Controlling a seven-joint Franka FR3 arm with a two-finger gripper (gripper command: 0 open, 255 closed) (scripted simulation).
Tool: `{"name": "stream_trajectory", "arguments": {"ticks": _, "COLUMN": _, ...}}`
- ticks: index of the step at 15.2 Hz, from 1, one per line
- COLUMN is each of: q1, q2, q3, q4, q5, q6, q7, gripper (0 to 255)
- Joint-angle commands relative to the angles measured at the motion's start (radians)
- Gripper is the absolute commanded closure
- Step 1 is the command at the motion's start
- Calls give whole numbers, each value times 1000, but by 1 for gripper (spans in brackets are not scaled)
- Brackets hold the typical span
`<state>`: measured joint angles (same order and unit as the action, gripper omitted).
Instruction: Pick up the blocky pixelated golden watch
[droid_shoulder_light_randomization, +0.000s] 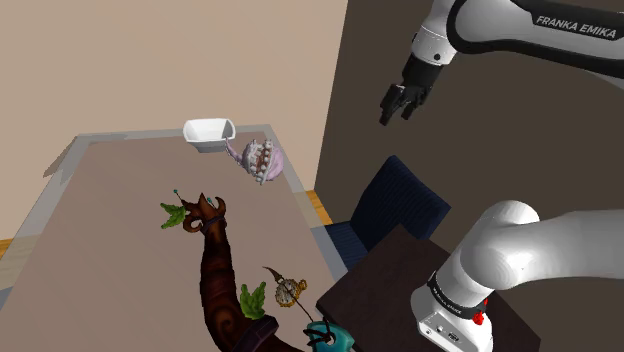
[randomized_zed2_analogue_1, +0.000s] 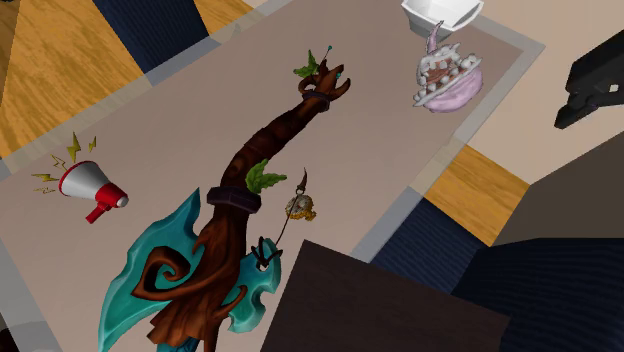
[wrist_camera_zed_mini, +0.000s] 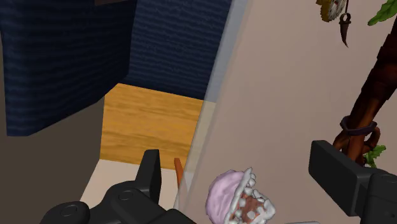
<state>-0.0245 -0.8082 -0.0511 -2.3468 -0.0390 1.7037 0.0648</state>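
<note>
The small golden watch (droid_shoulder_light_randomization: 288, 291) with a curved strap lies on the table near its right edge in the shoulder view, beside the big brown staff (droid_shoulder_light_randomization: 215, 262). It also appears in the second exterior view, watch (randomized_zed2_analogue_1: 300, 207), and far ahead of the fingers in the wrist view, watch (wrist_camera_zed_mini: 332, 7). My gripper (droid_shoulder_light_randomization: 397, 112) hangs high in the air beyond the table's side edge, far from the watch. In the wrist view the gripper (wrist_camera_zed_mini: 245, 175) is open, with nothing between the fingers (wrist_camera_zed_mini: 151, 173). The gripper (randomized_zed2_analogue_1: 572, 105) sits at the second exterior view's right edge.
A pink toothed-mouth object (droid_shoulder_light_randomization: 262, 160) and a white bowl (droid_shoulder_light_randomization: 208, 132) stand at the table's far end. The staff has teal axe blades (randomized_zed2_analogue_1: 150, 280) and green leaves. A red-and-white megaphone (randomized_zed2_analogue_1: 90, 190) lies on the table. Dark blue chairs (droid_shoulder_light_randomization: 395, 205) flank it.
</note>
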Motion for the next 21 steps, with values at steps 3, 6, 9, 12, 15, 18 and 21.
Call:
{"name": "stream_trajectory", "arguments": {"ticks": 3, "q1": 26, "q2": 22, "q3": 17, "q4": -34, "q5": 4, "q6": 46, "q7": -20, "gripper": 0}}
{"name": "stream_trajectory", "arguments": {"ticks": 6, "q1": 66, "q2": 61, "q3": 43, "q4": -81, "q5": 10, "q6": 115, "q7": -49, "gripper": 0}}
{"name": "stream_trajectory", "arguments": {"ticks": 9, "q1": 105, "q2": 105, "q3": 69, "q4": -123, "q5": 16, "q6": 186, "q7": -78, "gripper": 0}}
{"name": "stream_trajectory", "arguments": {"ticks": 12, "q1": 144, "q2": 154, "q3": 96, "q4": -162, "q5": 20, "q6": 258, "q7": -105, "gripper": 0}}
{"name": "stream_trajectory", "arguments": {"ticks": 15, "q1": 181, "q2": 209, "q3": 124, "q4": -195, "q5": 23, "q6": 330, "q7": -132, "gripper": 0}}
{"name": "stream_trajectory", "arguments": {"ticks": 18, "q1": 218, "q2": 270, "q3": 153, "q4": -225, "q5": 23, "q6": 404, "q7": -156, "gripper": 0}}
{"name": "stream_trajectory", "arguments": {"ticks": 21, "q1": 252, "q2": 337, "q3": 184, "q4": -250, "q5": 21, "q6": 478, "q7": -179, "gripper": 0}}
